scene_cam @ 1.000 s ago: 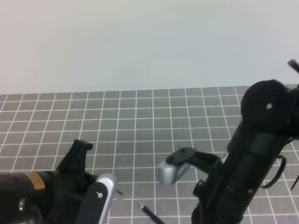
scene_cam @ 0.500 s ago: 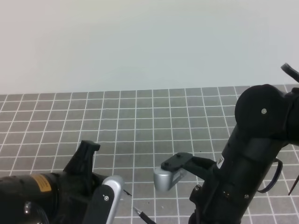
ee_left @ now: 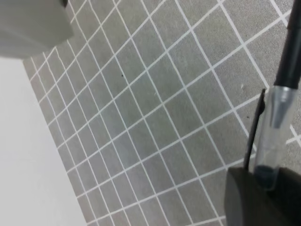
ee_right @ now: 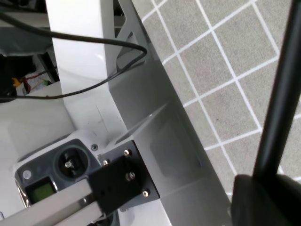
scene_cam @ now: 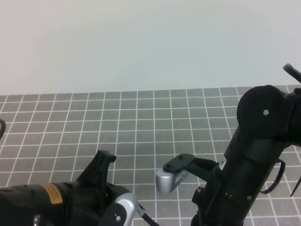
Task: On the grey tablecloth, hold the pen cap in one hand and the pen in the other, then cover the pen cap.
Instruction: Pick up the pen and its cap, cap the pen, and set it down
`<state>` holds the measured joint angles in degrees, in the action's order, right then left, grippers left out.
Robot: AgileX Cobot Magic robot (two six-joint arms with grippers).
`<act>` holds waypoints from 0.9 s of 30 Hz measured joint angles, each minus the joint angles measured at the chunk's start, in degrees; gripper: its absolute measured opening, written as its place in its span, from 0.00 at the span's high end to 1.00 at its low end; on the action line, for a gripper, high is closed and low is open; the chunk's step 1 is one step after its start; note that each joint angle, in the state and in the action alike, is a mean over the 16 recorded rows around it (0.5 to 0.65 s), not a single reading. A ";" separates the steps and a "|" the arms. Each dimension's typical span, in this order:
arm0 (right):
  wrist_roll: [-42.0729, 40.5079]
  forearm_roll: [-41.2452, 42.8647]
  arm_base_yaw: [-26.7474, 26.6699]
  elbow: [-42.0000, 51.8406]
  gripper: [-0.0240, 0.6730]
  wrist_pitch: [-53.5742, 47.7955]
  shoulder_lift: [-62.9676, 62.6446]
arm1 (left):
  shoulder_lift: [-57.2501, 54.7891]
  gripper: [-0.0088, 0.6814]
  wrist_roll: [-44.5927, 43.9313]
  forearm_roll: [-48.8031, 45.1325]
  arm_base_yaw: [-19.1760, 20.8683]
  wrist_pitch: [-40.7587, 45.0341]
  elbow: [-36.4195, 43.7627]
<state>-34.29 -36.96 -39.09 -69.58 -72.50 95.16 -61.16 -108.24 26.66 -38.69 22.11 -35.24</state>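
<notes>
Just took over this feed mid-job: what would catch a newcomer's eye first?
Two bulky black arms fill the bottom of the high view over the grey tablecloth. In the left wrist view, the pen cap, clear with a black clip, sits over the pen. The right wrist view shows the pen's black shaft crossing the grid.

The grey tablecloth ruled with white grid lines [scene_cam: 141, 117] lies bare across its middle and far rows up to the pale wall, leaving wide room to pass. The near edge is crowded: the bulky black left arm with a yellow label [scene_cam: 51, 200] fills the lower left, the black right arm [scene_cam: 254, 160] the lower right, with its silver camera housing [scene_cam: 168, 179] jutting between them. The gap between the arms looks narrow, though the view cuts it off.
</notes>
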 joint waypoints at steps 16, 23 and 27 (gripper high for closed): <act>-2.36 -0.54 0.00 -0.15 0.97 1.26 -0.05 | 0.06 0.91 -3.15 -0.33 -5.72 -0.49 0.01; -2.95 -0.82 0.00 -0.47 0.97 1.84 0.00 | -0.04 0.90 -3.21 -0.63 -7.99 -0.90 -0.01; -3.26 -0.97 0.00 -0.63 0.97 2.00 -0.08 | -0.04 0.90 -3.21 -0.81 -8.73 -1.18 -0.01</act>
<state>-37.55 -37.93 -39.09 -70.21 -70.50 95.08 -61.20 -111.45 25.84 -47.42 20.93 -35.25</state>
